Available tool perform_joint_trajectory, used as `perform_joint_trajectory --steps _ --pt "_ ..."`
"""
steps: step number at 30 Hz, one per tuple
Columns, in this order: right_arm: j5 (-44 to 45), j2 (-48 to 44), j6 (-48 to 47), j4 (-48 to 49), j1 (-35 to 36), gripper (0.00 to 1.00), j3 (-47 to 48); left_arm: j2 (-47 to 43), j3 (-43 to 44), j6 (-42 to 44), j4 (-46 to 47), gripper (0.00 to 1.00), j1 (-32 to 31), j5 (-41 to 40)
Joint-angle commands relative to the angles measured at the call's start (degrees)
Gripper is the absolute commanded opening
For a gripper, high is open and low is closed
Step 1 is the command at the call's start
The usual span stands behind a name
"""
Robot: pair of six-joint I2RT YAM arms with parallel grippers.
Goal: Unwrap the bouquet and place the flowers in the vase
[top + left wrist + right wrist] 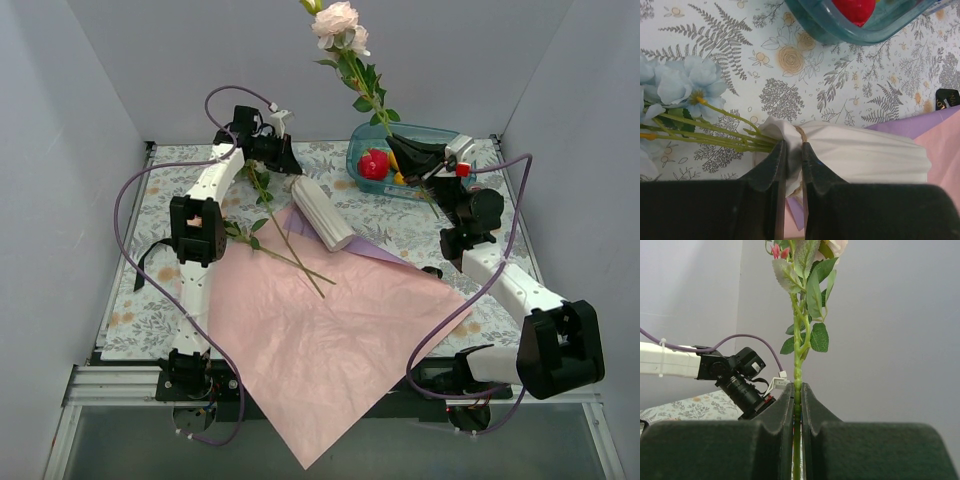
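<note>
**Vase on its side, one rose aloft**

Pale grey walls box in a table (pixel 130 300) covered by a fern-and-flower printed cloth. Nearest, the pink wrapping paper (pixel 330 350) lies opened flat from the near edge to the middle. A lilac layer shows along its far-right side, and two loose stems (pixel 285 238) cross its far-left side. Just beyond, about mid-table, the vase (pixel 322 215) lies on its side.

Toward the far-left corner, the left gripper (pixel 793 146) has its jaws at a thin slit, right at the vase's twine-wound neck. There the green stems of the blue flowers (pixel 687 80) meet the rim (whether the tips pinch stems, neck or nothing cannot be made out, since the fingers cover the spot).

Toward the far-right corner, the right gripper (pixel 797 390) is clamped tight on the stem of a pink rose (pixel 335 20). It holds the rose upright above the teal bowl (pixel 352 160), which has red fruit (pixel 373 165) inside. The right wrist view cuts off the bloom, and the stem runs on between the fingers and out of the bottom of the view.
</note>
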Motion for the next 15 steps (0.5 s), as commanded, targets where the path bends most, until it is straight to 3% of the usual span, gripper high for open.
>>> perform_joint_trajectory --steps 1,15 --pt "0.0 -2.6 1.1 2.9 -0.5 0.01 -0.7 -10.5 1.7 4.2 4.6 0.00 -2.5 -4.3" --pt "1.3 -5.1 1.2 3.2 -0.6 0.01 -2.7 -19.2 2.9 5.7 6.8 0.00 -7.8 -6.9"
